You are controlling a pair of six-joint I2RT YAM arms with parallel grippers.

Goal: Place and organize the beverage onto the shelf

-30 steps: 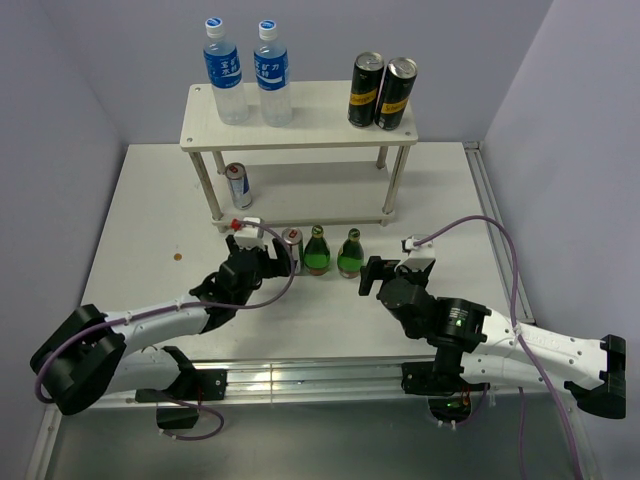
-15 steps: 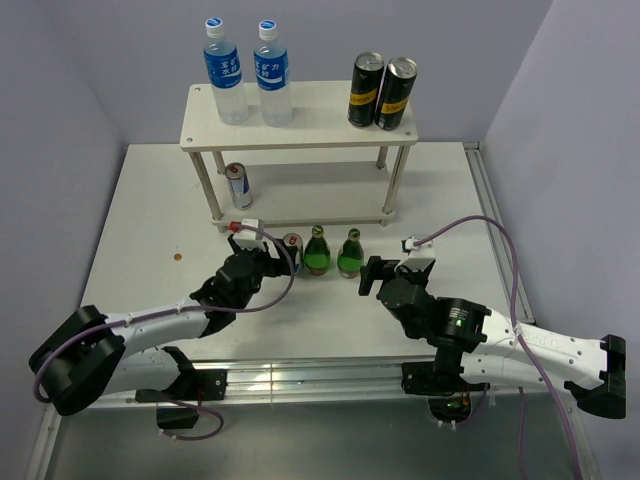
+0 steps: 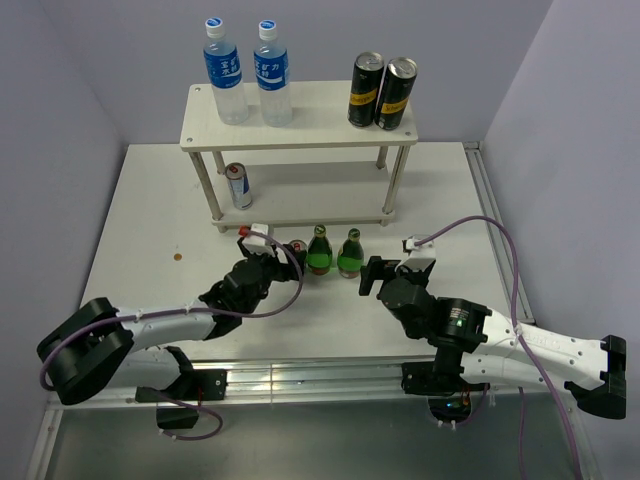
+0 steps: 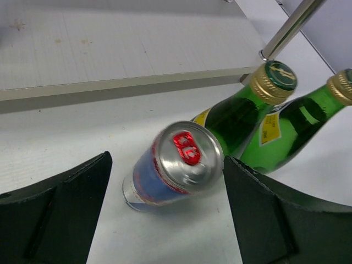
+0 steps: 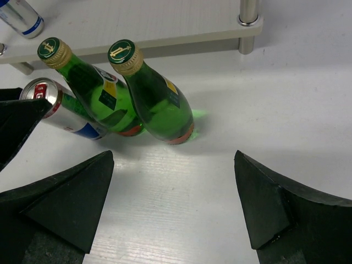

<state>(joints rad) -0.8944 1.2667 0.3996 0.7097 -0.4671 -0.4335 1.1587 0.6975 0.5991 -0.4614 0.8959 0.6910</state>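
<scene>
The shelf (image 3: pixel 300 115) stands at the back, with two water bottles (image 3: pixel 245 75) and two black cans (image 3: pixel 382 92) on its top board and a silver-blue can (image 3: pixel 238 185) on its lower board. In front of it stand a small silver-blue can with a red tab (image 3: pixel 295 246) and two green bottles (image 3: pixel 318 254) (image 3: pixel 350 254). My left gripper (image 3: pixel 284 260) is open, its fingers on either side of the small can (image 4: pixel 179 168), the right finger close to its rim. My right gripper (image 3: pixel 370 274) is open and empty, a little short of the right green bottle (image 5: pixel 159 102).
The shelf's lower board edge (image 4: pixel 121 88) lies just behind the can. The left green bottle (image 4: pixel 236 113) stands right against the can. A small brown spot (image 3: pixel 177 257) marks the table at the left.
My left gripper has moved to the right and slightly up, so that its open fingers now flank the small can. The right arm has not moved.
</scene>
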